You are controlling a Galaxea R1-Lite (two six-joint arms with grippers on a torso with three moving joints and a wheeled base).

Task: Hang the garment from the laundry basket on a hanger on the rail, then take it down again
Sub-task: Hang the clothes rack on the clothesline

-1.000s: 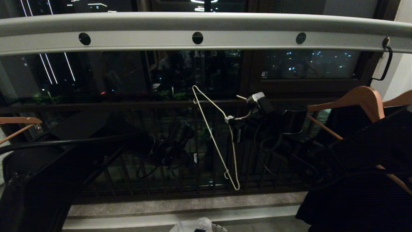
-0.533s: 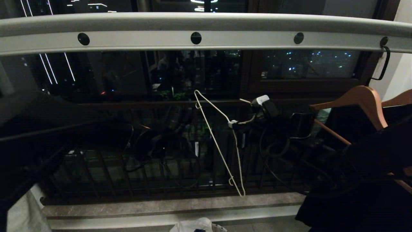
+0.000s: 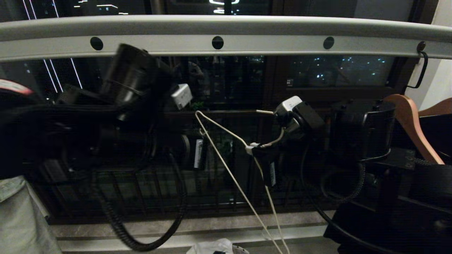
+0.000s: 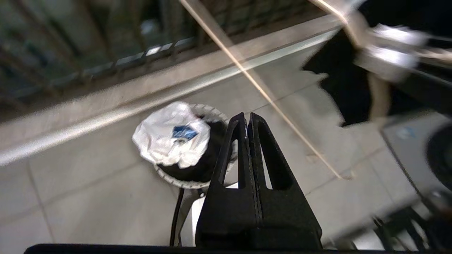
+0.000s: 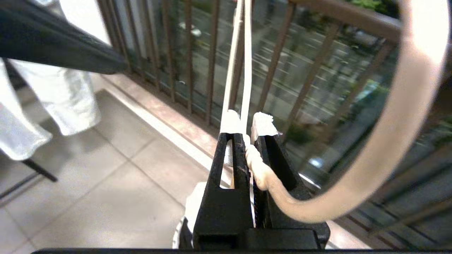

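My left arm has swung up from the lower left of the head view to the upper left, under the rail (image 3: 247, 26). My left claw (image 4: 247, 118) has snapped shut on nothing, so I judge the pickup is yet to come. The garment (image 4: 169, 141) lies bunched in the laundry basket (image 4: 176, 180) on the floor, bottom centre. My right claw (image 5: 247, 135), mid-frame, is clamped on the hanger (image 3: 226, 165) at its twisted neck, now tilted less steeply.

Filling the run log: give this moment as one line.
right pincer: shut on hanger neck | left pincer: shut, empty | garment: in laundry basket
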